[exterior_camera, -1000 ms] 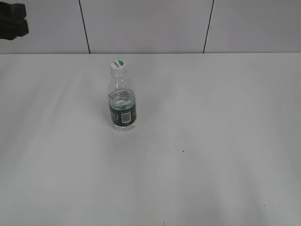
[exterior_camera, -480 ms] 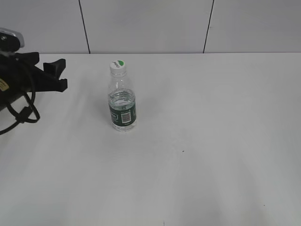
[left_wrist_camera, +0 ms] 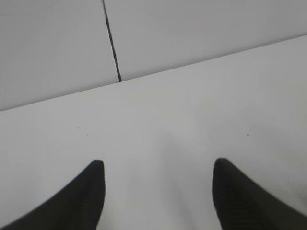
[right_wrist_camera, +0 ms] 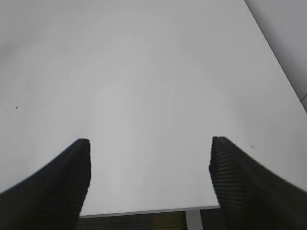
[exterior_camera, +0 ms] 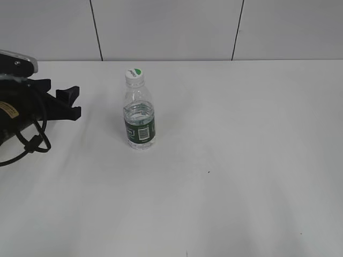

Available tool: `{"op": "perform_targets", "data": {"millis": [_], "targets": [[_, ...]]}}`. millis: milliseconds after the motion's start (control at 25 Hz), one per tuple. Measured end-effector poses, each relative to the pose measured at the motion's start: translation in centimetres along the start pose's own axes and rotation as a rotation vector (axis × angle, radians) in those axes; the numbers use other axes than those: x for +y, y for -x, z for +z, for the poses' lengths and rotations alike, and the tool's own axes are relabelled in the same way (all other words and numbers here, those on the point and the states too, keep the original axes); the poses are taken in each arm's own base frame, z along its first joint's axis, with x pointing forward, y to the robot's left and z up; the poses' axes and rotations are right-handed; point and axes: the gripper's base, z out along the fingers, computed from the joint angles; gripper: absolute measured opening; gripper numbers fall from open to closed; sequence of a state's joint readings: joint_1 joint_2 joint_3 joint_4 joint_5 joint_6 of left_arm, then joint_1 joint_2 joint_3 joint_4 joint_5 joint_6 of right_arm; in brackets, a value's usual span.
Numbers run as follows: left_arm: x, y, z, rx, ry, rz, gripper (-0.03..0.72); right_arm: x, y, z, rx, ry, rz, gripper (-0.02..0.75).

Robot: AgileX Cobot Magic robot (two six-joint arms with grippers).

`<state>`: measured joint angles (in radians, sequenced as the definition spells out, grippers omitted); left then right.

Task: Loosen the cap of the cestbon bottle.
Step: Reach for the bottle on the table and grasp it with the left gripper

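Note:
The cestbon bottle [exterior_camera: 140, 119], clear with a dark green label band, stands upright on the white table in the exterior view. Its white cap [exterior_camera: 134, 75] with a green patch sits on top. My left gripper [exterior_camera: 72, 101] is open and empty at the left, its fingertips a short way left of the bottle. In the left wrist view the left gripper [left_wrist_camera: 157, 165] shows two spread jaws over bare table; the bottle is out of that view. My right gripper [right_wrist_camera: 149, 141] is open and empty over the table edge, and is not in the exterior view.
The white table [exterior_camera: 241, 134] spreads wide around the bottle. A grey panelled wall [exterior_camera: 166, 27] with dark seams stands behind the far edge. The table's edge [right_wrist_camera: 144, 211] and a leg show in the right wrist view.
My left arm has come into the exterior view from the left and moved right and well down toward the bottle, jaws open. The bottle has not moved.

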<state>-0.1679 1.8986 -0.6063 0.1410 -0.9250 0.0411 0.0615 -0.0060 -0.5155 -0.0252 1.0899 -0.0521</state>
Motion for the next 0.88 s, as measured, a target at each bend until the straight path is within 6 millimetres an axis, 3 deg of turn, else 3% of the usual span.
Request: {"op": "perform_targets", "data": {"millis": [240,360,640,880], "targets": [[1.0,-0.3,-0.9,-0.158,-0.129,0.029,0.433,0.0,0.0,0.0,0.000,0.000,0.000,0.589],[1.6,-2.2,-1.2,-0.123,-0.257,0.040,0.433,0.0,0.0,0.0,0.000,0.000,0.000,0.589],[-0.1,-4.2,-1.6,-0.070,-0.501,0.110,0.433,0.0,0.0,0.0,0.000,0.000,0.000,0.589],[-0.6,-4.0,-1.3,-0.078,-0.492,0.102,0.433,0.0,0.0,0.0,0.000,0.000,0.000,0.589]]}}
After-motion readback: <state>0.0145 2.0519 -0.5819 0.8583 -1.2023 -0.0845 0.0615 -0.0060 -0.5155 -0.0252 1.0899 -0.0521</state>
